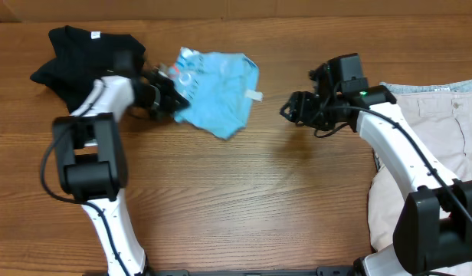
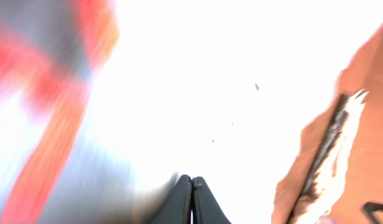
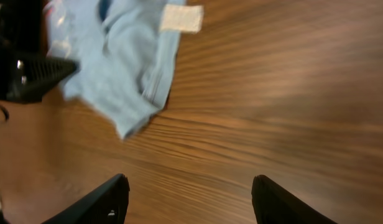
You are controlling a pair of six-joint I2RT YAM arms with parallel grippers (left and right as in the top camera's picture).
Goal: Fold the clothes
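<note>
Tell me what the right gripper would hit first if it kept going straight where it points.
Probably the crumpled light blue cotton T-shirt, near its white label. The right gripper, fingers open, points across the bare brown wooden table toward it. Its height is unclear, so it may skim the wood first.

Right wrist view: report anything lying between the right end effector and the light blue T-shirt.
Nothing visible does. Only bare wooden table separates the open right end effector from the light blue T-shirt and its near edge with the white label. The left end effector sits at the shirt's far side, off that path.
</note>
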